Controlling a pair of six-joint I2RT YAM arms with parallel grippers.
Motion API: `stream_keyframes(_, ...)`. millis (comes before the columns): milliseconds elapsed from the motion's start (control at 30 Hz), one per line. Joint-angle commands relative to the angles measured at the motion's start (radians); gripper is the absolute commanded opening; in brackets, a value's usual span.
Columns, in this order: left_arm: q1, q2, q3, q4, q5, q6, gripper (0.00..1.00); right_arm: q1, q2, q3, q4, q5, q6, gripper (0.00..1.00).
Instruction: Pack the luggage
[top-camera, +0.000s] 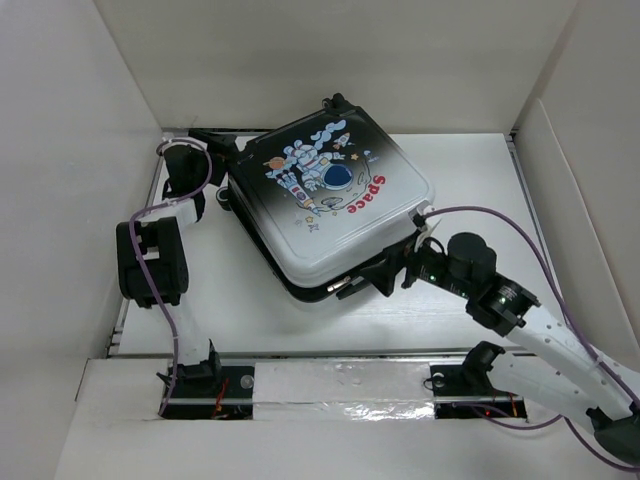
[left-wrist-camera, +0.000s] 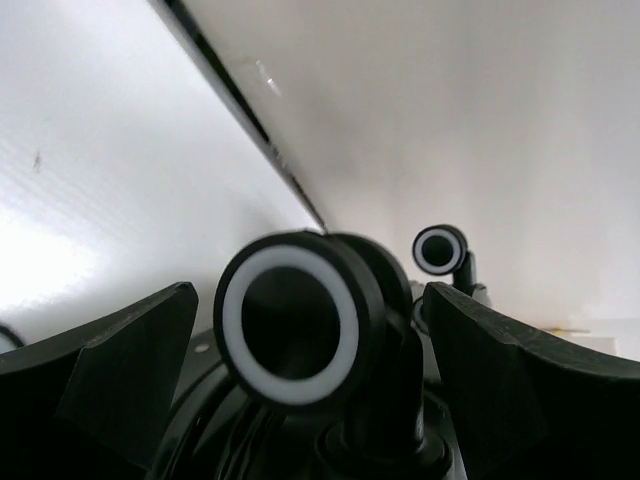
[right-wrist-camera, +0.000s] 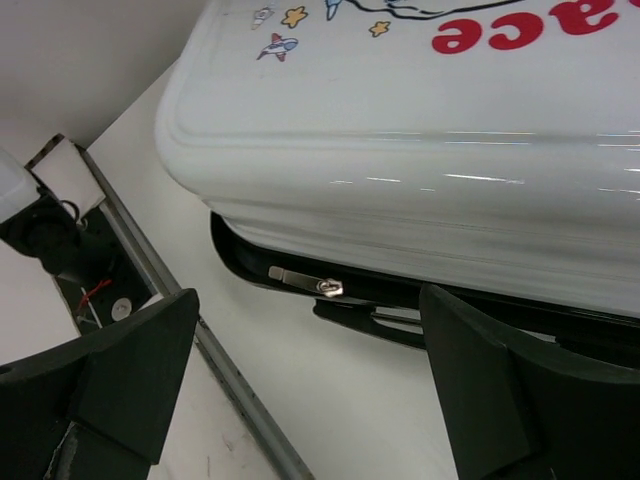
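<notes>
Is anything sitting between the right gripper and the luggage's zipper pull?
The luggage's black side handle is. The open right gripper faces the near edge of the luggage, and the handle lies between it and the zipper pull.

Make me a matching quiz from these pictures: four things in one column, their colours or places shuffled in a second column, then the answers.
Column one:
1. wheel
2. zipper pull
3. Space lettering
4. right pincer

Column two:
A. red
B. open, at the near edge of the luggage
C. black with a white ring
D. silver

Pairs: 1-C, 2-D, 3-A, 4-B.
</notes>
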Motion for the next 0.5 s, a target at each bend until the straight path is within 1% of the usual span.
stream_keyframes(0,-0.005,0.022,0.039,0.201,0.015,-0.054,0.98,0.048,-0.04,-0.006,-0.017,0.051,0.025,0.97)
stream_keyframes(100,-0.005,0.053,0.043,0.287,0.024,-0.097,0.95,0.073,-0.059,-0.006,-0.023,0.08,0.04,0.97)
stream_keyframes(167,-0.014,0.062,0.037,0.337,0.026,-0.117,0.91,0.087,-0.065,-0.006,-0.029,0.094,0.046,0.97)
stream_keyframes(267,-0.014,0.049,0.013,0.394,0.031,-0.167,0.83,0.111,-0.08,-0.004,-0.04,0.132,0.055,0.97)
stream_keyframes(300,-0.014,0.041,0.002,0.416,0.031,-0.18,0.83,0.111,-0.08,-0.007,-0.045,0.133,0.058,0.97)
stream_keyframes(333,-0.014,0.023,-0.01,0.461,0.034,-0.193,0.76,0.111,-0.089,-0.011,-0.048,0.148,0.058,0.97)
stream_keyframes(367,-0.014,0.01,-0.03,0.479,0.035,-0.207,0.73,0.111,-0.094,-0.014,-0.054,0.154,0.066,0.97)
stream_keyframes(400,-0.014,-0.002,-0.033,0.486,0.04,-0.216,0.69,0.111,-0.098,-0.023,-0.057,0.159,0.068,0.97)
stream_keyframes(433,-0.014,-0.014,-0.035,0.485,0.046,-0.226,0.62,0.111,-0.103,-0.029,-0.056,0.16,0.069,0.97)
stream_keyframes(467,-0.014,-0.042,-0.032,0.485,0.049,-0.229,0.58,0.111,-0.111,-0.037,-0.049,0.159,0.074,0.97)
